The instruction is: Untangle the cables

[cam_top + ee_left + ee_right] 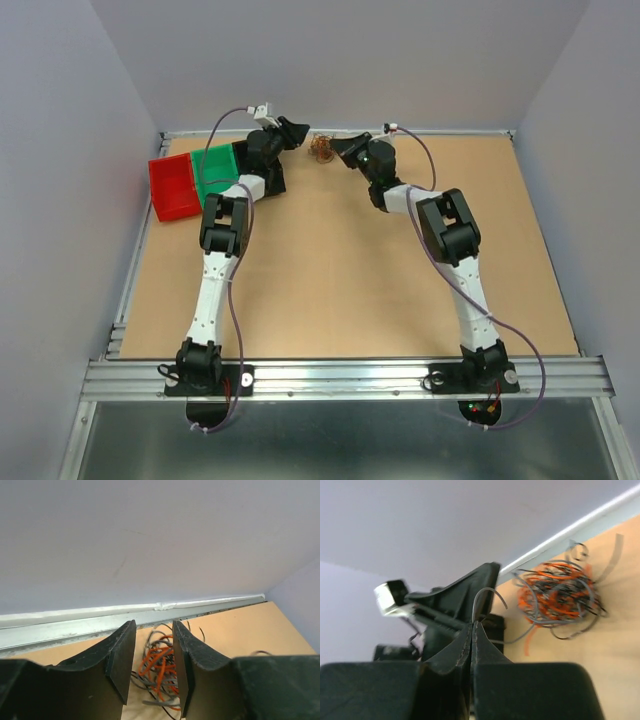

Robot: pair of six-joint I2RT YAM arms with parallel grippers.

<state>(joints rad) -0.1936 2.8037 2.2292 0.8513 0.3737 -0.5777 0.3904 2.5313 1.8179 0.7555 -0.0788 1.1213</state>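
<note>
A tangle of orange, grey and black cables (322, 149) lies on the table by the back wall, between the two grippers. In the left wrist view the tangle (160, 667) shows through the gap of my left gripper (154, 667), which is open just short of it. My left gripper (296, 131) is left of the tangle in the top view. My right gripper (472, 625) is shut on a thin grey cable (482, 600) that curls out of its tips. The tangle (560, 595) lies to its right there. My right gripper (347, 150) is right of the tangle.
A red bin (174, 187) and a green bin (214, 170) stand at the back left, beside the left arm. A metal rail (75, 625) runs along the back wall. The wooden tabletop (340, 270) stretches toward the near edge.
</note>
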